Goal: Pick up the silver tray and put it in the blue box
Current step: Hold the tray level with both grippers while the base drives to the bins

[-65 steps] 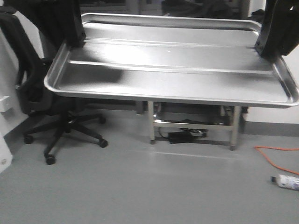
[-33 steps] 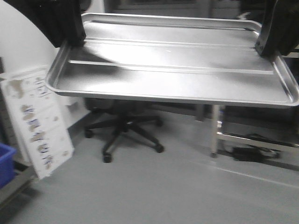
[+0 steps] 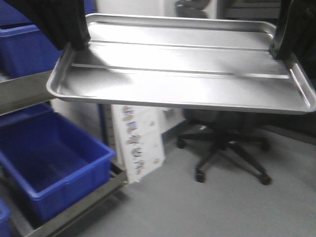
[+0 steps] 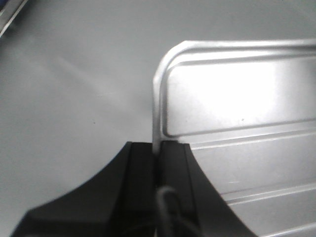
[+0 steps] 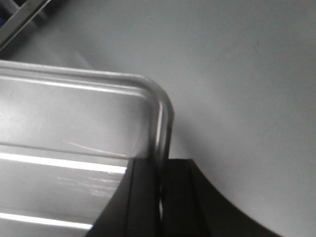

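Note:
The silver tray (image 3: 182,69) is held level in the air across the upper half of the front view, its two long ridges showing. My left gripper (image 3: 75,45) is shut on its left rim and my right gripper (image 3: 281,52) is shut on its right rim. In the left wrist view my gripper (image 4: 157,145) pinches the tray's rim (image 4: 156,106) edge-on. In the right wrist view my gripper (image 5: 160,163) pinches the tray's rim (image 5: 165,118). A blue box (image 3: 49,163) sits open on a low shelf at the lower left, below and left of the tray.
More blue bins (image 3: 22,49) stand on an upper shelf (image 3: 24,91) at the left. A white poster board (image 3: 138,140) leans beside the rack. A black office chair (image 3: 224,143) stands under the tray's right part. Grey floor (image 3: 197,212) lies below.
The view has swung left with the tray held fixed between both grippers. The chair now appears further to the right in the view and the rack with the blue boxes came into view at the left.

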{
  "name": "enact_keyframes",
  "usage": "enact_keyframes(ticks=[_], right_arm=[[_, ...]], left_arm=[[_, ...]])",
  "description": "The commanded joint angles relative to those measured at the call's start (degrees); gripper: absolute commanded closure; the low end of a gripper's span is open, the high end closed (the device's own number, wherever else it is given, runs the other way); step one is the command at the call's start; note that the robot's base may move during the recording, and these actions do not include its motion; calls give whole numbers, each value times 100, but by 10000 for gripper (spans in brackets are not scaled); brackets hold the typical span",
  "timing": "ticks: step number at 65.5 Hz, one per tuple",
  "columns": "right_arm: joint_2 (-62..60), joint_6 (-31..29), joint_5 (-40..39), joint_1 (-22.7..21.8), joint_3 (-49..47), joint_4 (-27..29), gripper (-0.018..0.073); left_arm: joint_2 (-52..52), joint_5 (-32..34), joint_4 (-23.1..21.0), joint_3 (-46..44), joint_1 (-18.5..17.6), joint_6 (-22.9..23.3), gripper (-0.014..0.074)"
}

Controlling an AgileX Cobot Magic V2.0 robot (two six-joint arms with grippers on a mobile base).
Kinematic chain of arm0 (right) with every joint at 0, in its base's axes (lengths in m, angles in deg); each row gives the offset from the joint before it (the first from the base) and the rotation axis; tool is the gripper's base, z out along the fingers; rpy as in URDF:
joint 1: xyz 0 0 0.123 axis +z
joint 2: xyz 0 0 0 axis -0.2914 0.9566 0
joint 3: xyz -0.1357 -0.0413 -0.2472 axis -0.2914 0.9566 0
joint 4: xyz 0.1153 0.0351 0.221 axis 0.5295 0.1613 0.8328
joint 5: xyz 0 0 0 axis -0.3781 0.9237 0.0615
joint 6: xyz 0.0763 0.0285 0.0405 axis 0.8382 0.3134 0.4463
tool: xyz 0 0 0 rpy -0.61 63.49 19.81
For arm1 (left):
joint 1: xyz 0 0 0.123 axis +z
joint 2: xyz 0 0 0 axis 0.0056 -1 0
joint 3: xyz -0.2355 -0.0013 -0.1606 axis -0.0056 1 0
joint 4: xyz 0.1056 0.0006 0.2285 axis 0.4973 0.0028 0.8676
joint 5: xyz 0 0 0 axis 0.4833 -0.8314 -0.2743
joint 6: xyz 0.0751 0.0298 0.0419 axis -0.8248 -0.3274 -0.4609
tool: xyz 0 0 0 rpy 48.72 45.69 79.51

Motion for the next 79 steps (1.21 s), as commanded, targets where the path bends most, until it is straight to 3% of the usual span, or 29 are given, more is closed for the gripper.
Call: enact_keyframes(ticks=[1, 79], right_arm=[[-152, -58, 41, -59, -178, -474, 490], [-152, -58, 41, -64, -178, -474, 490]], left_arm=[[206, -166, 389, -148, 46, -18, 701], [206, -166, 389, -148, 46, -18, 701]])
